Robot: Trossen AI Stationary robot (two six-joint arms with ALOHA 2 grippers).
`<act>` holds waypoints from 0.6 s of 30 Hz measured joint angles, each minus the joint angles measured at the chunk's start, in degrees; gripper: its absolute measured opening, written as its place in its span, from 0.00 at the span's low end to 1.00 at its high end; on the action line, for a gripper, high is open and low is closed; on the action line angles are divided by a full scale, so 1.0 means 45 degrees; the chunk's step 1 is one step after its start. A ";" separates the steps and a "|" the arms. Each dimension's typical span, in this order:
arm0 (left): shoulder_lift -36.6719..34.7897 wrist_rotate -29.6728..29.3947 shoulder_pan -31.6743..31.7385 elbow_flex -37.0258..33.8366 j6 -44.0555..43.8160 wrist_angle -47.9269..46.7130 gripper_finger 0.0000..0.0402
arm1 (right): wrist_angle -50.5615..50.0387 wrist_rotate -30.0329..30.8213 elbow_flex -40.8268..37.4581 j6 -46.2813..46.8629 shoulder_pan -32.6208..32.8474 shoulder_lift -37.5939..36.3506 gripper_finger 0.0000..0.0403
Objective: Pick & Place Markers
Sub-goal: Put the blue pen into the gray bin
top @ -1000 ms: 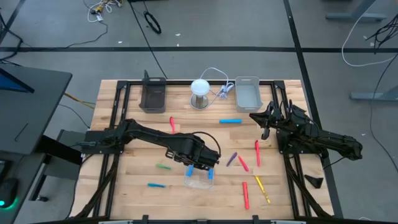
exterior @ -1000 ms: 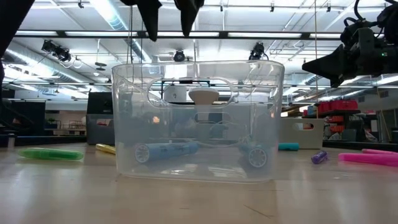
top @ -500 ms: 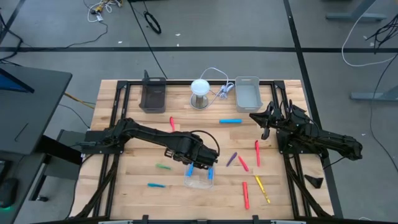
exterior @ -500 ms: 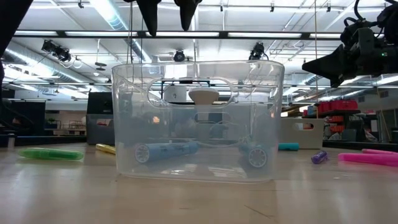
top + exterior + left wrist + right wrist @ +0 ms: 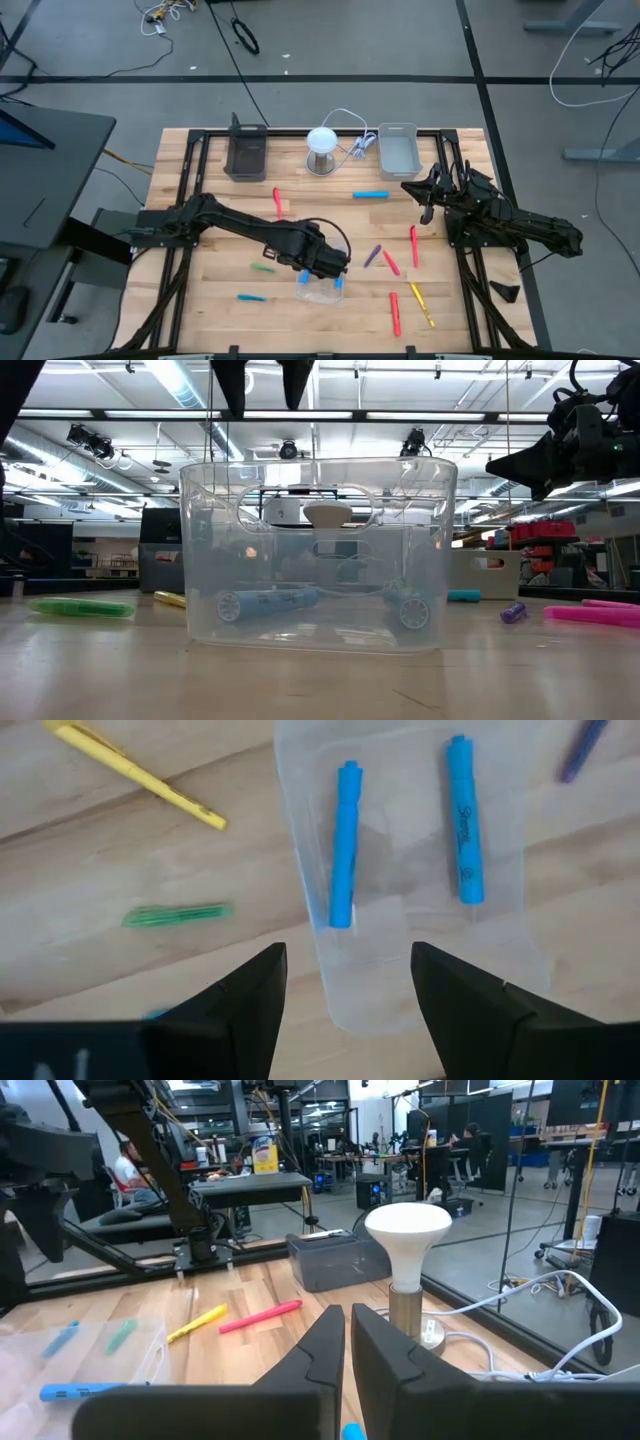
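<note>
Markers (image 5: 258,268) lie scattered on the surface (image 5: 200,320), while at six o'clock the half-open left gripper (image 5: 322,270) hovers over a clear tray (image 5: 420,960) whose two blue markers (image 5: 343,845) only its wrist view shows plainly, and toward three o'clock the right gripper (image 5: 424,213) waits pinched narrow.

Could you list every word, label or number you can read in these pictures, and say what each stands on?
"Sharpie", probably: dark print along the right blue marker in the clear tray, left wrist view; small, partly blurred.
Bottle label on the far bench, right wrist view: too blurred to read.
Nothing else is legible.
</note>
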 joint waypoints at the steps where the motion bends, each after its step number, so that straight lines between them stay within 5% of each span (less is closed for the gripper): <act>1: -0.0009 0.0041 -0.0015 -0.0388 -0.0144 0.0145 0.55 | 0.0000 0.0005 -0.0001 -0.0002 0.0004 0.0000 0.07; 10: -0.1279 0.0411 -0.0030 -0.3347 0.0559 0.0442 0.55 | 0.0000 0.0005 0.0000 0.0000 0.0001 0.0000 0.07; 18: -0.3046 0.0766 -0.0751 -0.6418 0.3788 0.1207 0.55 | 0.0000 0.0005 0.0000 0.0000 0.0004 0.0000 0.07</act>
